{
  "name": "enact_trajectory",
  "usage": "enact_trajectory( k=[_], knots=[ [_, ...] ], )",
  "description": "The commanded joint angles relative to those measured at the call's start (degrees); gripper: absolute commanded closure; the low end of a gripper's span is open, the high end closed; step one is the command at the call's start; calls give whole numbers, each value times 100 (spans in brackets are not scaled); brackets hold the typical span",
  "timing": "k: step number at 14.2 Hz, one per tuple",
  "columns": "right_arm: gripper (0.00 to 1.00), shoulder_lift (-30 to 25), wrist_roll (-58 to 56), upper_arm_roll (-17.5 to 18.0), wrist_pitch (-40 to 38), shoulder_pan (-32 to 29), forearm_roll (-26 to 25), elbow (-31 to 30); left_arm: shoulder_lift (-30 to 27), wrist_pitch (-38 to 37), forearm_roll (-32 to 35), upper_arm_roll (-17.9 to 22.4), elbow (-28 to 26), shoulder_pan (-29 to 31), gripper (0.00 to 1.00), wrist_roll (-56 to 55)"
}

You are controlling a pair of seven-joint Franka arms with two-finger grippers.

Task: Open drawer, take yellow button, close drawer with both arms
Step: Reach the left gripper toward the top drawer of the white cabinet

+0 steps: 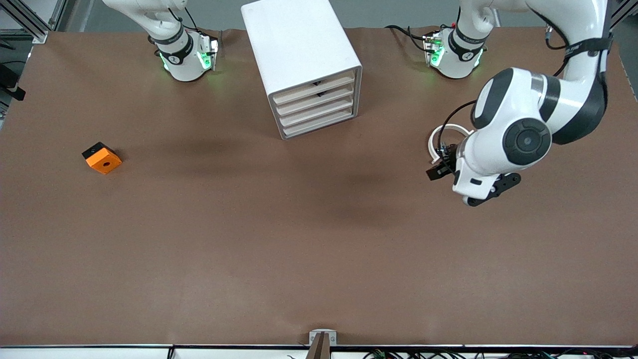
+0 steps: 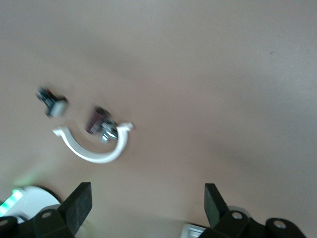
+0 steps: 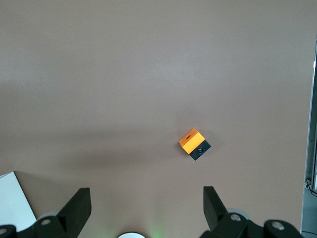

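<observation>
**Drawers shut, button not in sight**

No button visible; drawer unit (image 1: 304,65) stands w/ all drawers closed, between the arm bases. Left gripper (image 2: 147,206) hangs over a white ring clip (image 2: 94,146) and small dark parts (image 2: 52,101) toward left arm's end, jaws wide apart, empty. Right gripper (image 3: 146,208) up high over bare table (image 3: 148,74), jaws apart, empty; orange block (image 1: 102,158) lies toward right arm's end.

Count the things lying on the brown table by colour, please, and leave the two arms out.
White: 2, the drawer cabinet and the curved ring piece
Orange and black: 1, the block
Dark: 2, the small parts beside the ring piece
Total: 5
</observation>
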Motion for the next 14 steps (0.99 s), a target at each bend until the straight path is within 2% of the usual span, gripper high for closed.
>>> enact_trajectory(
  k=[1, 5, 8, 11, 14],
  knots=[
    [0, -73, 63, -3, 18, 36, -124, -34, 679, -315, -765, -19, 679, 24, 0, -1073],
    [0, -73, 63, -3, 96, 36, -115, -43, 935, -324, -1873, -28, 732, 15, 0, -2419],
    [0, -73, 71, -3, 176, 28, -124, -52, 1250, -393, -2953, -89, 732, -46, 0, -3403],
    [0, -73, 89, -30, 132, 10, -36, -43, 1725, -1034, -3299, -343, 732, -38, 0, -4326],
    [0, -73, 89, -47, 79, -16, 192, -52, 2033, -1753, -3904, -371, 688, -47, 0, -5074]
  ],
)
